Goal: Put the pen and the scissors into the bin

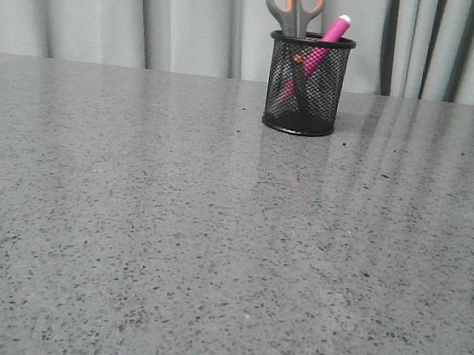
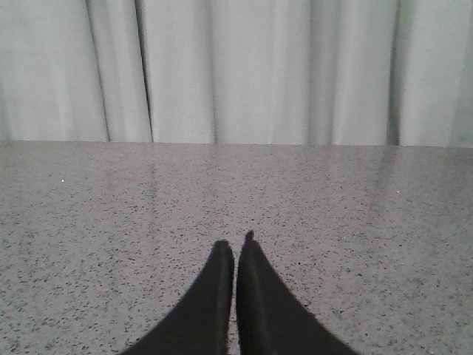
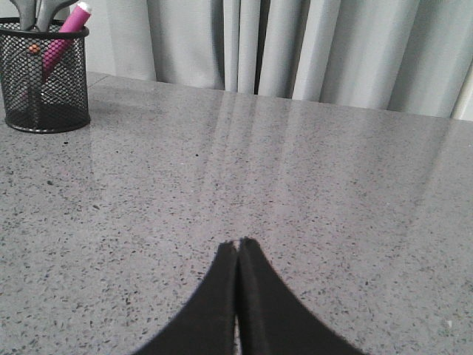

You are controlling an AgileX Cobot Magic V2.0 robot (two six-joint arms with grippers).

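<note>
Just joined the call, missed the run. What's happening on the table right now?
Nothing is being handled. The scissors stand handles-up in the black mesh bin, and the pink pen leans in it beside them, its white end poking above the rim. Both hands are away from the bin: the left hand and the right hand each sit shut and empty over bare tabletop. Judging by this, the task looks done.
</note>
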